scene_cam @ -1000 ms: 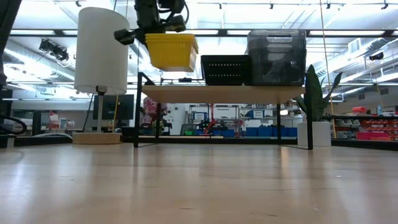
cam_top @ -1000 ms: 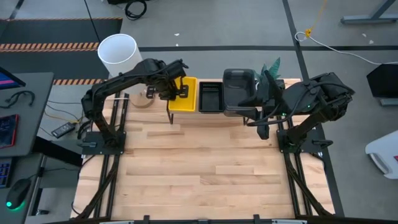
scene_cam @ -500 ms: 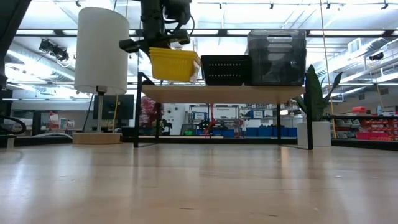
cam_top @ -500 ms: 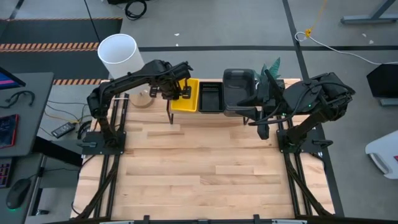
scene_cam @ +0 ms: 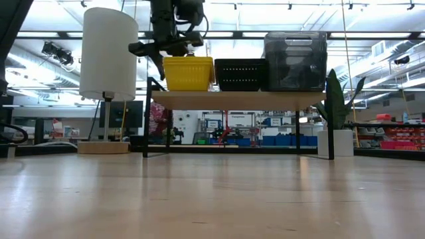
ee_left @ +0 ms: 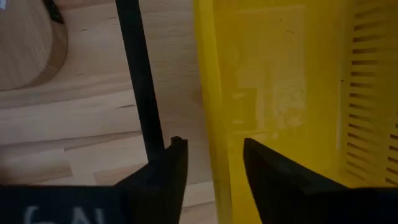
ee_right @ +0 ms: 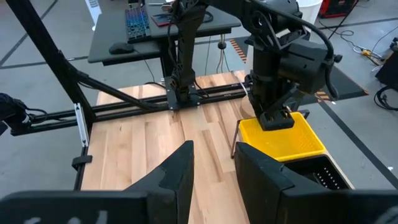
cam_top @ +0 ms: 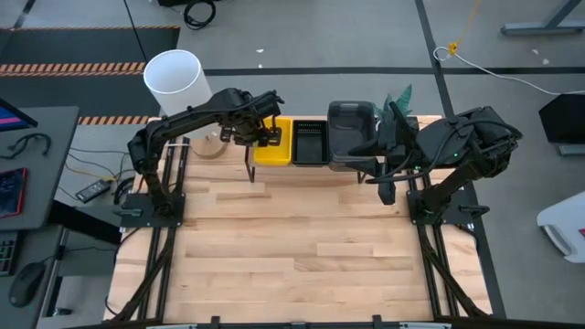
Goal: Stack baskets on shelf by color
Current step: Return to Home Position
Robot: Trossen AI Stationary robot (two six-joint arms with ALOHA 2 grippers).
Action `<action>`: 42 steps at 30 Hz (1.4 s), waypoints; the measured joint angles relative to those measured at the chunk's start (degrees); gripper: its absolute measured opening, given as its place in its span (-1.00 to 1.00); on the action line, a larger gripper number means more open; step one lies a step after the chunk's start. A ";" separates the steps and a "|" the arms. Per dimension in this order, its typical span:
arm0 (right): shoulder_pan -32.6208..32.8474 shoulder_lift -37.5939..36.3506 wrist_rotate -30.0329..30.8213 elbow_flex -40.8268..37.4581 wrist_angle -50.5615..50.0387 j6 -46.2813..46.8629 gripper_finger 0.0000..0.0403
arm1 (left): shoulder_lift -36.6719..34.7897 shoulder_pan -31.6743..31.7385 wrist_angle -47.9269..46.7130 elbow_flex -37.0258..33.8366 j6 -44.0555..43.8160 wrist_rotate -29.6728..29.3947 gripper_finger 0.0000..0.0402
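Observation:
A small yellow basket (cam_top: 274,142) (scene_cam: 188,73) stands level with its bottom on the left end of the shelf (scene_cam: 239,99). A black slotted basket (scene_cam: 240,73) is beside it, then a stack of dark grey baskets (scene_cam: 295,61). My left gripper (ee_left: 214,162) points down over the yellow basket's left wall (ee_left: 211,112) and is open. One finger is outside that wall and one is inside the basket, with a gap on each side. My right gripper (ee_right: 214,162) is open and holds nothing. It hangs high by the shelf's right end.
A white lamp (scene_cam: 108,53) on a round wooden base (cam_top: 212,146) stands just left of the shelf. A green plant in a white pot (scene_cam: 335,99) stands at the shelf's right end. The tabletop (cam_top: 302,247) stretches bare toward the near edge.
My left gripper has carried the yellow basket down and toward the black basket. A second ago the basket hung tilted above the shelf's left end. Now it stands level on the shelf, close beside the black one.

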 joint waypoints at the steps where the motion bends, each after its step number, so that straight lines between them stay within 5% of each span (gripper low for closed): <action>1: 0.00 -0.01 0.00 0.00 -0.01 0.00 -0.40 | -0.26 0.08 0.00 0.00 0.49 0.00 -0.17; 11: 0.00 -2.09 1.86 0.02 -4.67 2.66 -0.40 | -5.26 -0.51 0.36 0.00 10.35 2.33 -0.12; 21: 0.66 -3.01 2.62 0.02 -9.71 1.92 -0.40 | -13.54 -5.66 6.70 0.00 32.01 3.06 -0.28; 31: -0.38 -3.01 2.61 0.02 -8.23 1.70 -0.40 | -19.68 -10.12 14.77 0.00 31.48 3.37 -0.39; 42: -1.09 -2.99 3.04 0.02 -6.88 1.51 -0.40 | -24.88 -14.37 26.73 -0.08 47.42 3.49 -0.40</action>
